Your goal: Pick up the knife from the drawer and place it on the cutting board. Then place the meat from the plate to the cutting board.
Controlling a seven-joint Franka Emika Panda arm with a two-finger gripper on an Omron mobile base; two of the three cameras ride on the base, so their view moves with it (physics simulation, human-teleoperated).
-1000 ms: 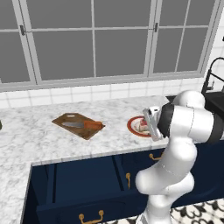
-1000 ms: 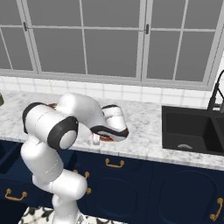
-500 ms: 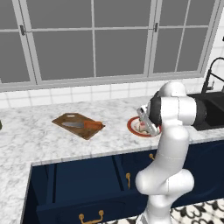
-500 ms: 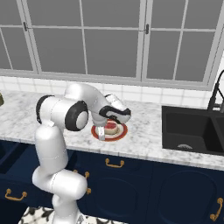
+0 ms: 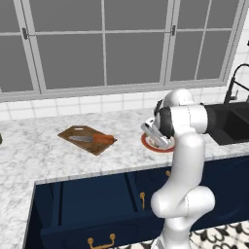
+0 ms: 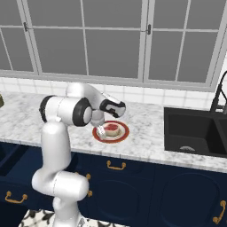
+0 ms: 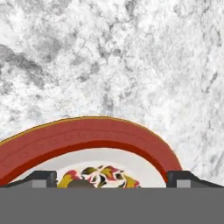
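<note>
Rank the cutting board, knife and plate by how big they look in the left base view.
1. cutting board, clearly the largest.
2. plate, partly hidden by the arm, so its place against the knife is unsure.
3. knife, shorter than the board it lies on.

A white and grey marble counter (image 5: 34, 151) is seen running below the tiled wall and the windows, above navy-blue cabinet fronts. A dark brown cutting board (image 5: 86, 139) is laid flat on it toward its left part, set at an angle to the counter's front edge. A small round plate (image 6: 111, 132) with a red-orange rim and a white centre is set further right on the counter, well apart from the board and near the front edge. In the hand view the plate's rim is seen resting flat on the marble. A black sink (image 6: 195, 131) is sunk into the counter at its right end.
</note>
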